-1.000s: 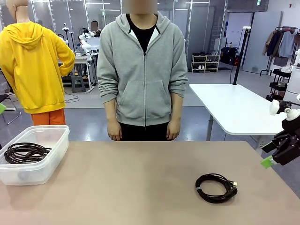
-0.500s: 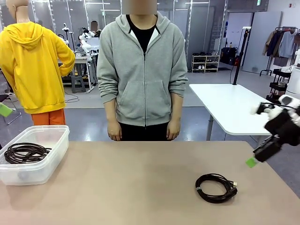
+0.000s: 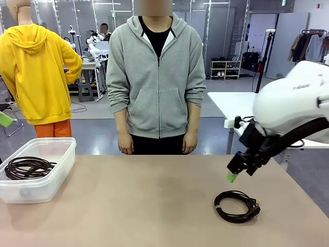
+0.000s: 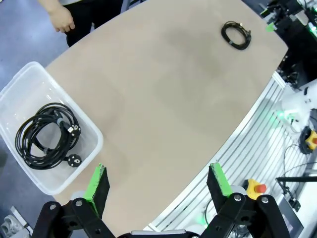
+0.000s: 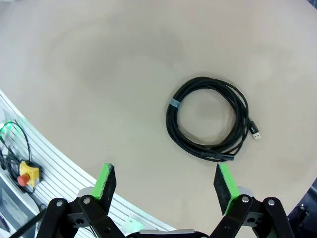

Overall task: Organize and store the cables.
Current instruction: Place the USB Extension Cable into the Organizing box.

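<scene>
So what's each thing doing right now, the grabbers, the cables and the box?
Left gripper: open, empty.
Right gripper: open, empty, above the loose cable.
Loose cable: coiled, lying on the table.
Box: no lid on, holding coiled cables.

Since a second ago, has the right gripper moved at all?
Yes. In the front view the right gripper has swung in from the table's right edge toward the middle, and now hangs open just above the coiled cable on the table.
</scene>
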